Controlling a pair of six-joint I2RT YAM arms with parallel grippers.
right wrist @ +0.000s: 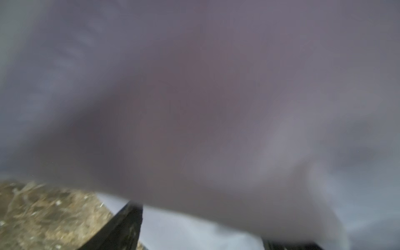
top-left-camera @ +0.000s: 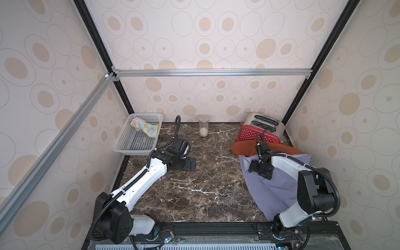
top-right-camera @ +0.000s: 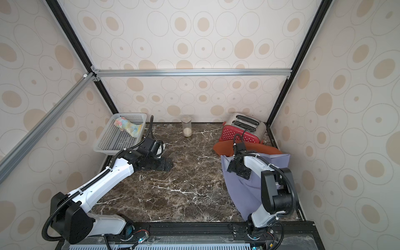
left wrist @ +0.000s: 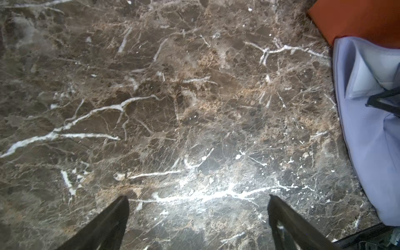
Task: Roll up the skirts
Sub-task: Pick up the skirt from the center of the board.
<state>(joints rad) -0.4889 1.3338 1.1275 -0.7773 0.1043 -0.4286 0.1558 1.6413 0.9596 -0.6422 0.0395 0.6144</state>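
In both top views the lavender skirt (top-left-camera: 279, 192) (top-right-camera: 244, 192) lies spread on the right side of the marble table (top-left-camera: 194, 194), running from the near edge back to the rust-orange skirt (top-left-camera: 239, 149) (top-right-camera: 223, 148), whose near part it covers. The orange one lies flat in front of a red toaster (top-left-camera: 256, 134). The right gripper (top-left-camera: 259, 170) (top-right-camera: 238, 169) hangs over the far part of the lavender cloth, close above it, with its fingers apart. The floral skirt (top-left-camera: 145, 127) (top-right-camera: 128, 127) lies rolled in a white mesh basket (top-left-camera: 134, 147) at the far left, well apart from both grippers. The left gripper (top-left-camera: 190, 164) (top-right-camera: 166, 164) hangs well above bare marble near the basket, with its fingers wide and nothing between them. A clear jar (top-left-camera: 203, 128) with pale grains stands at the back wall. In the left wrist view the left gripper (left wrist: 198, 198) shows two dark fingers (left wrist: 116, 216) spread wide over bare stone, with the lavender skirt (left wrist: 368, 140) and a corner of the orange skirt (left wrist: 357, 21) well off to one side. In the right wrist view, which is blurred, the lavender skirt (right wrist: 216, 97) fills nearly the whole picture, very close to the lens. The right gripper (right wrist: 200, 223) has its fingers (right wrist: 123, 229) set wide, with pale cloth lying between them and a patch of table (right wrist: 43, 212) beside one. Whether the cloth touches either finger I cannot tell.
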